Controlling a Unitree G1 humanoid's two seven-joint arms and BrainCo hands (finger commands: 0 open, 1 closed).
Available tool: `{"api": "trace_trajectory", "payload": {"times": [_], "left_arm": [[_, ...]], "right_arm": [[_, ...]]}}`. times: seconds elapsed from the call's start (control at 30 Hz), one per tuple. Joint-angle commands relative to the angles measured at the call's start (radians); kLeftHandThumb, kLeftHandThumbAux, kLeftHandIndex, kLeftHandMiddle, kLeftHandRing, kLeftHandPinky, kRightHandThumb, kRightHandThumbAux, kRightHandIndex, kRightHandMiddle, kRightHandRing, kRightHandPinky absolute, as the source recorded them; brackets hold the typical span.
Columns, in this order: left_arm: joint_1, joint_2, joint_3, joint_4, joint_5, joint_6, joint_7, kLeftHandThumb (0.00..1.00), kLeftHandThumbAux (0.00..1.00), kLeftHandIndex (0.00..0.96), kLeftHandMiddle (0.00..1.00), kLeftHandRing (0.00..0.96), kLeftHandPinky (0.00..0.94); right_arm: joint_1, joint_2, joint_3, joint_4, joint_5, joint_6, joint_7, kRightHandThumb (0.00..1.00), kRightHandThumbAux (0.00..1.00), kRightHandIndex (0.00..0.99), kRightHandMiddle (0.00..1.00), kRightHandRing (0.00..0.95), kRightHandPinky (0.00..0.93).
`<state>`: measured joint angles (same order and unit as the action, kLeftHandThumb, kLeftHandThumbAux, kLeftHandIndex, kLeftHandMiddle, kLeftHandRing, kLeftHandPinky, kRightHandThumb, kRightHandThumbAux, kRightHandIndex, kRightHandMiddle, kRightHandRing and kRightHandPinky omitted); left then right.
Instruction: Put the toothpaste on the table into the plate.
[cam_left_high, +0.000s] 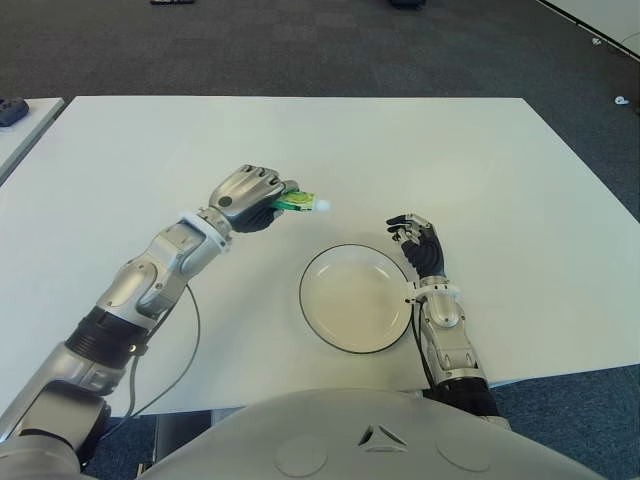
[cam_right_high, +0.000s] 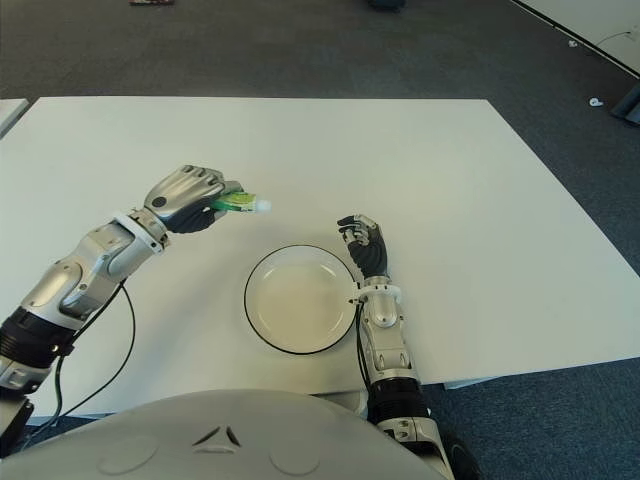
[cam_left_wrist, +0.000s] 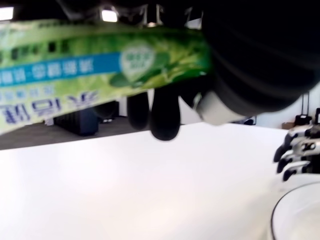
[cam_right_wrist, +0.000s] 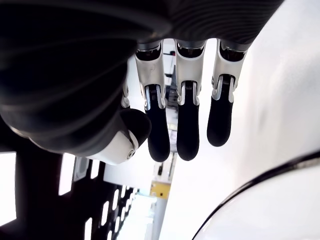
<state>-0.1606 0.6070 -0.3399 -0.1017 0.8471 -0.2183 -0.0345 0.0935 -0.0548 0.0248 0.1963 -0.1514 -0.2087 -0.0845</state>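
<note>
Left hand (cam_left_high: 250, 196) grips one toothpaste (cam_left_high: 298, 202) beyond one plate (cam_left_high: 356, 297).

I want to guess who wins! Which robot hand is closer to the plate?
The right hand. It shows just off the plate's right rim, fingers relaxed and holding nothing. The left hand is farther off to the plate's upper left, gripping the toothpaste.

Green toothpaste (cam_left_high: 297, 202) held above table, white-capped; plate (cam_left_high: 356, 298) empty, black-rimmed.
</note>
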Motion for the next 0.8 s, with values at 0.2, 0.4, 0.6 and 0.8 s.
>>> {"api": "trace_trajectory", "payload": {"times": [0.2,0.4,0.6,0.8], "left_arm": [[-0.045,-0.058,-0.027,-0.002,-0.016,-0.064,-0.026,0.705,0.713,0.440,0.850,0.838,0.844],[-0.065,-0.083,-0.053,0.012,-0.043,-0.133,-0.034,0.705,0.712,0.440,0.855,0.846,0.856],[-0.069,-0.131,-0.111,0.027,-0.043,-0.194,-0.040,0.707,0.712,0.440,0.869,0.866,0.876],[-0.047,-0.144,-0.160,0.035,0.037,-0.231,-0.006,0.712,0.709,0.441,0.878,0.876,0.881]], "right_arm": [[-0.027,0.023,0.014,0.022,0.014,0.035,0.015,0.708,0.735,0.414,0.393,0.375,0.384],[-0.032,0.028,0.018,0.032,0.015,0.033,0.016,0.708,0.735,0.414,0.395,0.374,0.388],[-0.039,0.029,0.019,0.052,0.010,0.014,0.010,0.709,0.734,0.415,0.399,0.377,0.392],[-0.041,0.027,0.021,0.069,0.001,-0.004,0.002,0.709,0.733,0.416,0.403,0.384,0.402]]}}
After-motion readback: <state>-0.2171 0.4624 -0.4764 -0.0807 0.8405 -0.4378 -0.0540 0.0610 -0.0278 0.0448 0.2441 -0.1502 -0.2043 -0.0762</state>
